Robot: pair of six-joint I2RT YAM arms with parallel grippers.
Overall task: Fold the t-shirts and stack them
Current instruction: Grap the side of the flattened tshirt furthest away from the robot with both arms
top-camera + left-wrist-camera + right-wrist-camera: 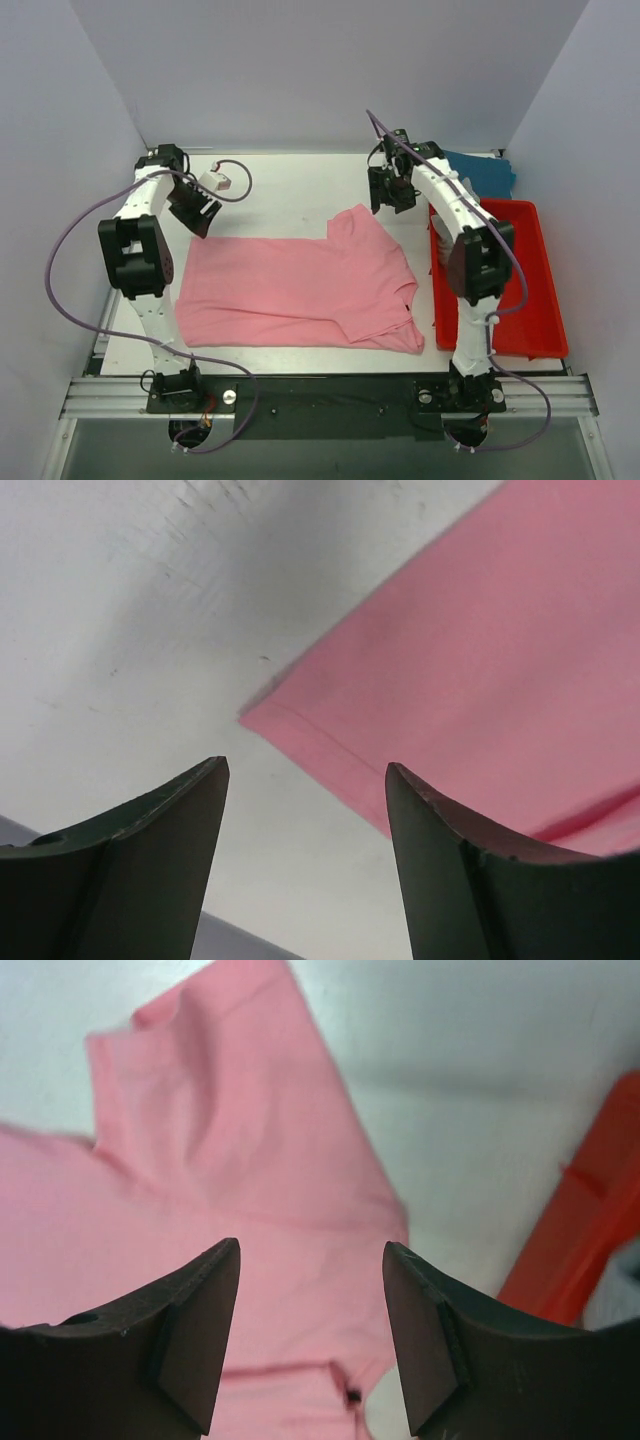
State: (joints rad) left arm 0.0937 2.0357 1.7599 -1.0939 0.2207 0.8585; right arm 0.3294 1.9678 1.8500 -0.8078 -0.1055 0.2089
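The right tool hangs agape over the pink t-shirt — red bin at right.

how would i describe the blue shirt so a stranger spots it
Start at the red bin on the right. Just past its far edge lies the teal-blue shirt. It is the only blue cloth; the pink shirt lies spread out in the middle.

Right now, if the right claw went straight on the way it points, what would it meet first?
The pink shirt, spread on the table. Its cloth fills the gap ahead of the open right claw. How far off it lies can't be judged.
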